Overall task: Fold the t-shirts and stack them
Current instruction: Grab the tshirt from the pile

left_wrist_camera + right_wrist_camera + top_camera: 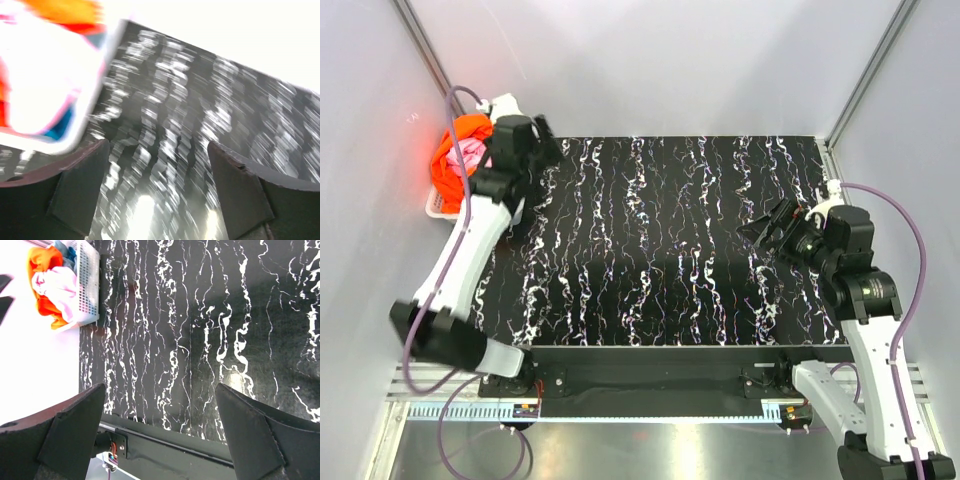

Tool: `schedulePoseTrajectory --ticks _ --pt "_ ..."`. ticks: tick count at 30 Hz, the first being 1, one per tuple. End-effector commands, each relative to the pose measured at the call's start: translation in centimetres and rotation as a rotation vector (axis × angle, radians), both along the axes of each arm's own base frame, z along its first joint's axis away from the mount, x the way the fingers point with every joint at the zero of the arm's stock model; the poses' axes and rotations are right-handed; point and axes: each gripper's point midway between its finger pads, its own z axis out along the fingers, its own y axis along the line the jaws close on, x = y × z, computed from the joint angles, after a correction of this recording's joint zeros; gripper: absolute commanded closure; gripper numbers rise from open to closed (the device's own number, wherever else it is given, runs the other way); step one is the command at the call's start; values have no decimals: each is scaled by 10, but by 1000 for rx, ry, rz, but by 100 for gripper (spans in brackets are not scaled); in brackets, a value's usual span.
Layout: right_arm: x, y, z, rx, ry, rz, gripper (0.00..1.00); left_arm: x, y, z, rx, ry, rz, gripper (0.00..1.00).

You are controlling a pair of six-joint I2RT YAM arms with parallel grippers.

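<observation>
The t-shirts lie bundled in the white lattice basket, none folded and none out on the table. The orange t-shirt makes up most of the heap and spills over the basket's rim. The pink t-shirt sits crumpled in the middle of the basket. A scrap of the blue-grey t-shirt shows at one end of the basket in the right wrist view.

The left gripper hangs just beside the basket, on the side that faces the black marbled table. Its jaws stand wide apart and hold nothing. In the left wrist view the two dark fingers frame only bare table top, and the basket's white wall sits at the upper left, apart from either finger. That view is badly blurred, so little inside the basket can be made out there beyond a band of orange and a patch of blue.

The right gripper is well apart from the basket, across the width of the table from it, with its fingers pointing back toward the basket's side. Its jaws are spread as wide as they go — nothing lies between them and they touch nothing. Its wrist camera looks over the table top to the basket, which stands just at the table's edge.
</observation>
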Motion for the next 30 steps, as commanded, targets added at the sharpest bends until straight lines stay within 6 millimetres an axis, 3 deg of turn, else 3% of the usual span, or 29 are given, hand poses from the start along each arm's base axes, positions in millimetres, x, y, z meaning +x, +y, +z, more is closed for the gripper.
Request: schedulePoseTrajectory --ticks 1,2,5,8,9,11,16,22,28,30 --pt "5 8 12 42 -77 25 1 47 61 19 -14 -89 243 17" --pt "5 9 8 46 -73 30 0 62 81 -5 0 -38 301 19" --pt "9 10 6 48 -87 35 0 84 108 -30 -2 -12 382 21" --pt "13 10 2 22 -84 46 0 95 140 -44 14 -24 468 24" --pt "14 9 1 10 -86 48 0 99 140 -46 9 -33 470 24" --pt "16 7 -3 -22 -92 43 0 107 159 -40 -8 -96 515 25" --pt "21 -2 -11 -68 -69 -3 0 131 164 -18 -31 -283 528 30" --pt "25 1 -13 -55 -54 0 0 173 181 -59 -94 -230 573 30" --pt "33 3 -21 -26 2 -23 0 206 195 -74 -144 -280 565 26" --pt "35 3 -23 -26 5 -29 0 217 195 -71 -169 -289 529 39"
